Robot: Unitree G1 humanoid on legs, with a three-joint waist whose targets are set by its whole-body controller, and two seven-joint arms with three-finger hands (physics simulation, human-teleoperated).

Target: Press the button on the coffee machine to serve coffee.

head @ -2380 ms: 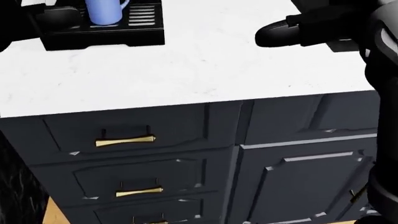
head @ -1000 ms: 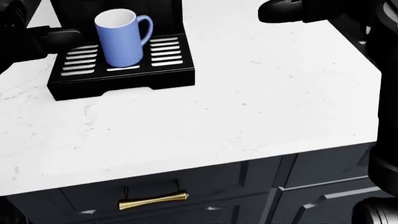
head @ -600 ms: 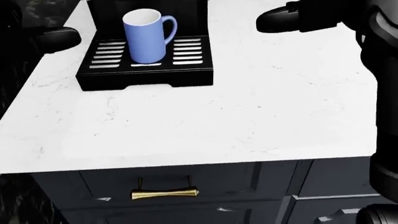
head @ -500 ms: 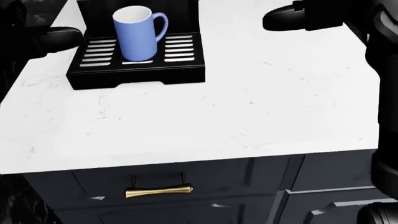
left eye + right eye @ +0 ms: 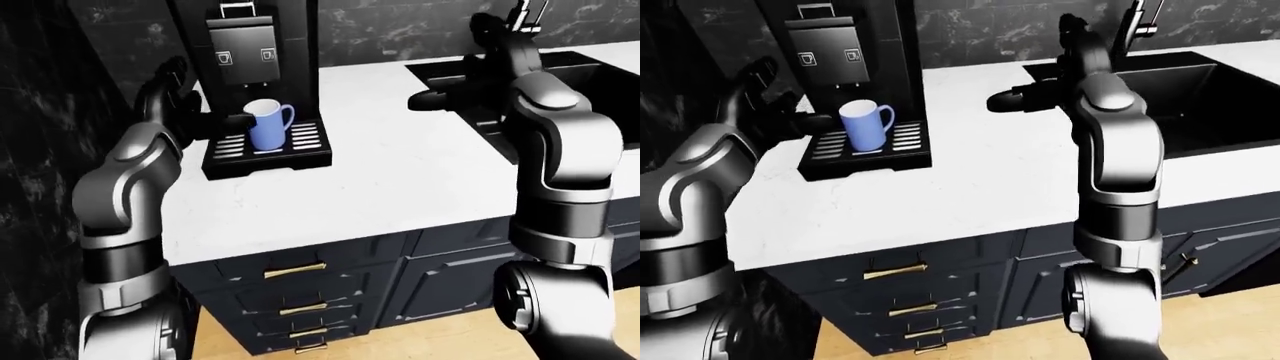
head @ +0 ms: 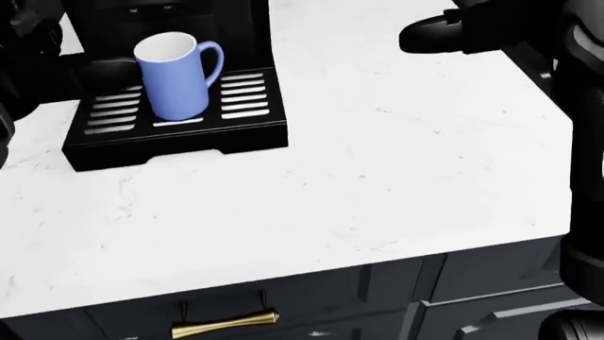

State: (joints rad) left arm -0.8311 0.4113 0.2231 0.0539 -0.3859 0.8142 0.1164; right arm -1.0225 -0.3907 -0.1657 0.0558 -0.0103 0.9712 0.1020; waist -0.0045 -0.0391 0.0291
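Above and right of left hand (image 5: 178, 105) fingers: coffee machine (image 5: 250, 52) button panel (image 5: 243, 55). Left hand nearer, fingers spread, empty. Right hand (image 5: 455, 94) well apart, empty, fingers extended.

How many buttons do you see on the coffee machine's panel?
2: a left button and a right button, side by side on the coffee machine panel above the blue mug. Others may be hidden.
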